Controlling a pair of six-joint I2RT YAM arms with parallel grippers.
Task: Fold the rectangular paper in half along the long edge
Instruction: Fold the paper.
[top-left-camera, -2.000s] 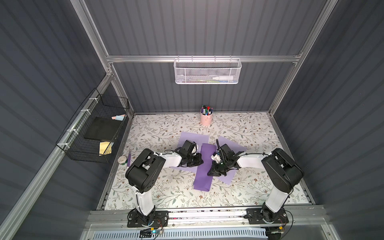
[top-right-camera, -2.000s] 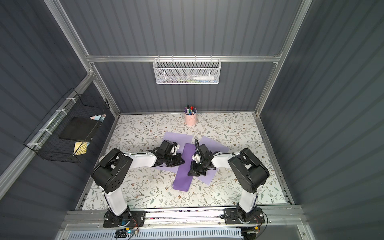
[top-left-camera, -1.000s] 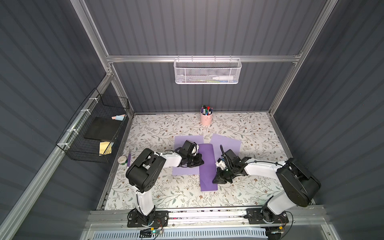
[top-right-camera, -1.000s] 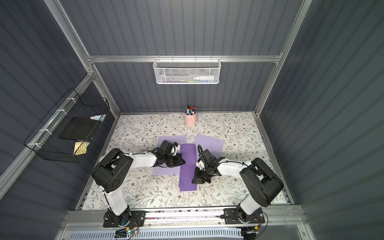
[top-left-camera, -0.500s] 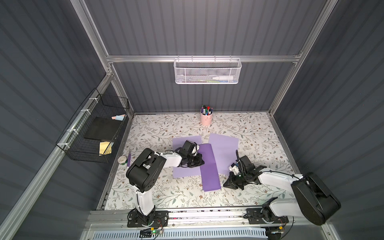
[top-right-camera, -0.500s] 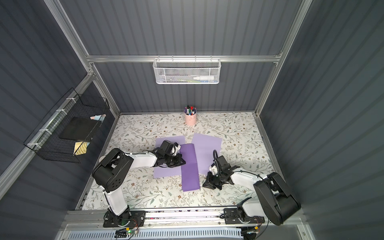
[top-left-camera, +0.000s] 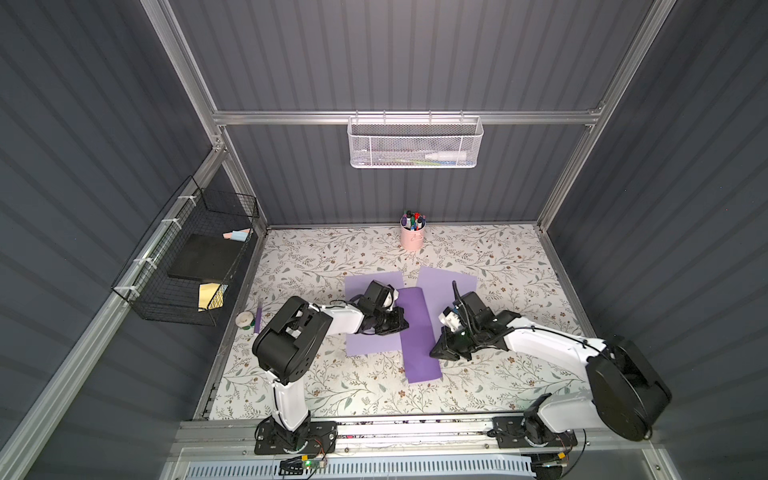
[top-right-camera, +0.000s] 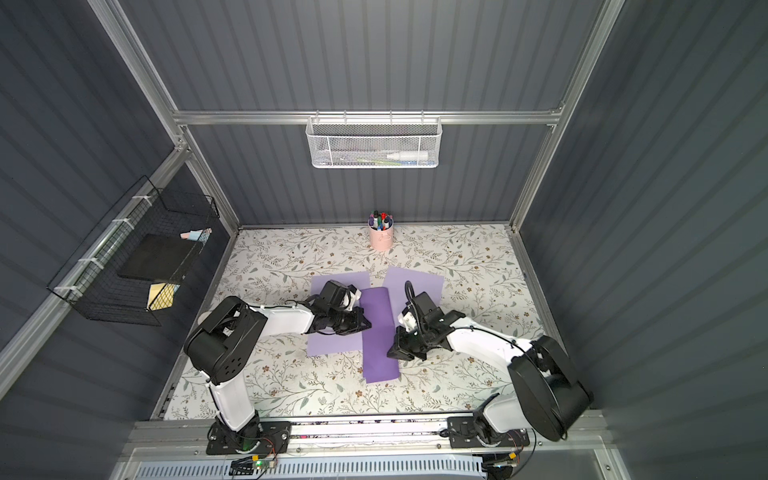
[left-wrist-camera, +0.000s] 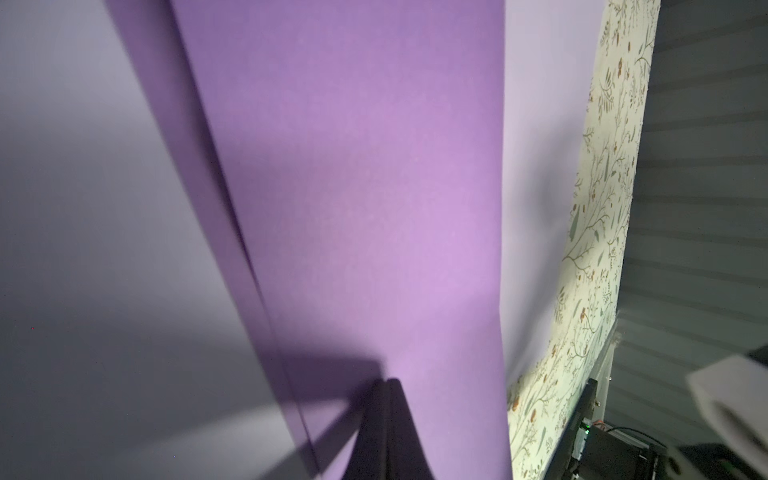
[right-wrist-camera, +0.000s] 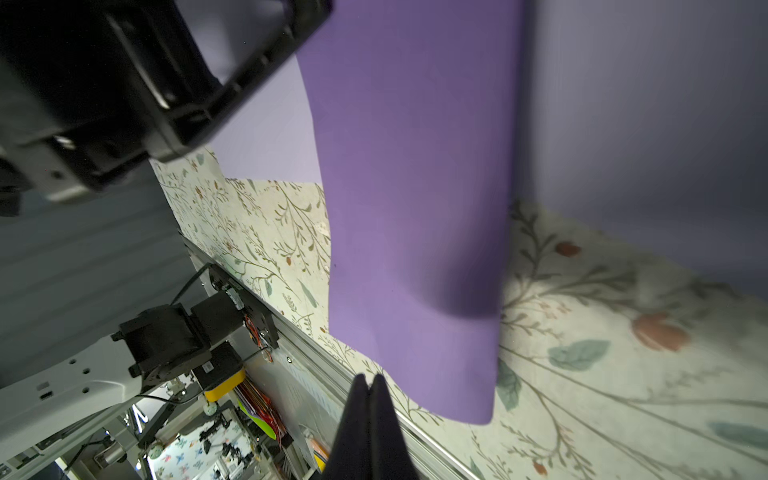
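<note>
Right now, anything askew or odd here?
Yes. The dark purple strip lies across two pale sheets. The right pale sheet sits skewed against the left pale sheet. In the right wrist view the strip's near end looks buckled, not flat.

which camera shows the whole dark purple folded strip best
Both top views show the dark purple strip whole, end to end. The left wrist view fills with its middle and both long edges; the right wrist view catches only one end, partly shadowed.
</note>
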